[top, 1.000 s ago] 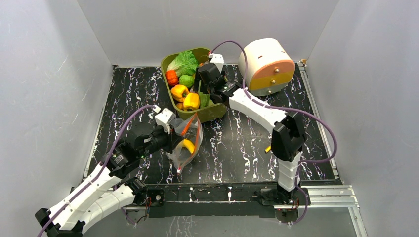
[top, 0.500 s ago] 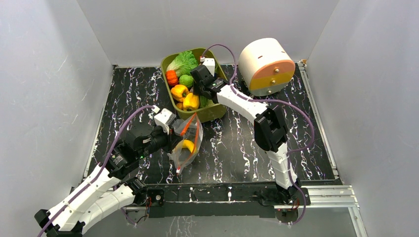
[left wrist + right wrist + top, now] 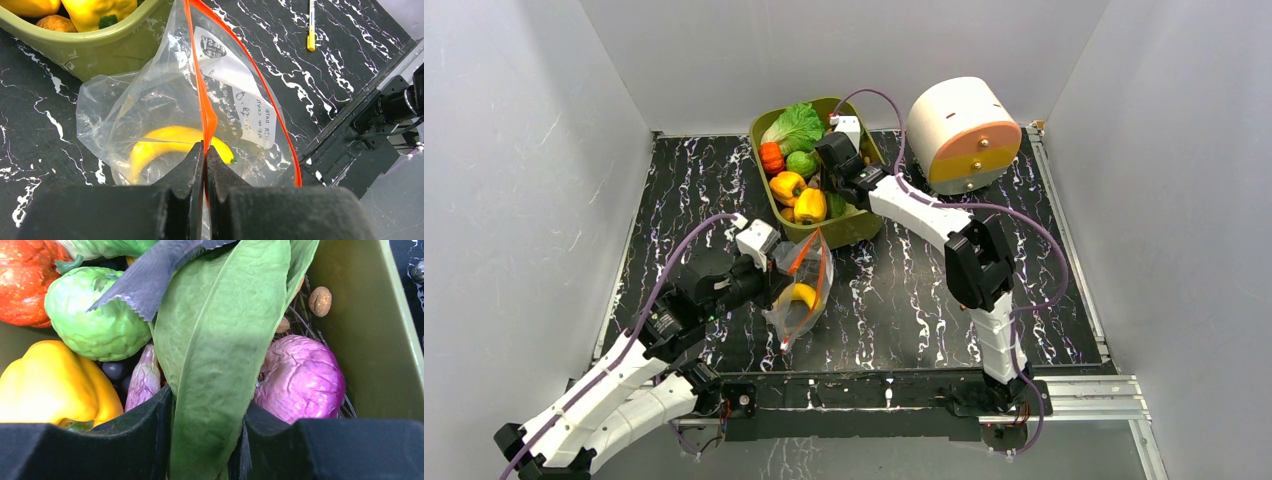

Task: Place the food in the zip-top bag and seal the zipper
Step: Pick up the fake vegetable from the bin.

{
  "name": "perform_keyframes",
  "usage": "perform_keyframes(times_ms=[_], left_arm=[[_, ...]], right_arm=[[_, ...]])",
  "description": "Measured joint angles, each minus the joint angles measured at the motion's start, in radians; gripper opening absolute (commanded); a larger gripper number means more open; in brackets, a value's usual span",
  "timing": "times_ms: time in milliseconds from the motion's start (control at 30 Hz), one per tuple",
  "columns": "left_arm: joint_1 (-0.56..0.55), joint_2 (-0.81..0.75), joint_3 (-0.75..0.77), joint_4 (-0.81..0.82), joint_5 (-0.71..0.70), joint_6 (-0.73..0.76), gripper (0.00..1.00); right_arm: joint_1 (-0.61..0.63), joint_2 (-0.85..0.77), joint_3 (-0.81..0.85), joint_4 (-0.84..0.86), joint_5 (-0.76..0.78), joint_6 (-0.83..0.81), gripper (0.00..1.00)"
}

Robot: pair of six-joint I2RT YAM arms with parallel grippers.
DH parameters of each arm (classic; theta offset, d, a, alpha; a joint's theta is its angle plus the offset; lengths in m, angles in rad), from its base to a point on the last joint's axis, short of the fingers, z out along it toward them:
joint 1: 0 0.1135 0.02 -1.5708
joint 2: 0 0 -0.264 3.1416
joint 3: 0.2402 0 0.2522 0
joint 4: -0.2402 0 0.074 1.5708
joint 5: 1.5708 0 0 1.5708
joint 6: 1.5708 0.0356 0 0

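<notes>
You have one yellow banana inside the crinkly clear zip-top bag, just beside the olive-green plastic tub. Your left gripper pinches the bag's red-orange zipper strip. Your right gripper clasps a long green leafy vegetable in the tub. Other food is unbagged and the mouth unsealed.

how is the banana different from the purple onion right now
The banana is long, curved and yellow; the purple onion is round and purple. The banana lies inside the zip-top bag; the onion sits in the green tub. Both are glossy toy food.
</notes>
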Motion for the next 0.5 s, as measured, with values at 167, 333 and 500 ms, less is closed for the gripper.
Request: perform_keyframes(times_ms=[167, 333, 500], left_arm=[[0.000, 0.016, 0.000, 0.000, 0.001, 0.006, 0.00], [0.000, 0.025, 0.000, 0.000, 0.001, 0.006, 0.00], [0.000, 0.003, -0.002, 0.010, 0.013, 0.000, 0.00]], right_arm=[[-0.001, -0.055, -0.051, 0.026, -0.008, -0.016, 0.23], [-0.001, -0.142, -0.092, 0.056, -0.013, -0.048, 0.23], [-0.001, -0.293, -0.231, 0.149, -0.023, -0.071, 0.23]])
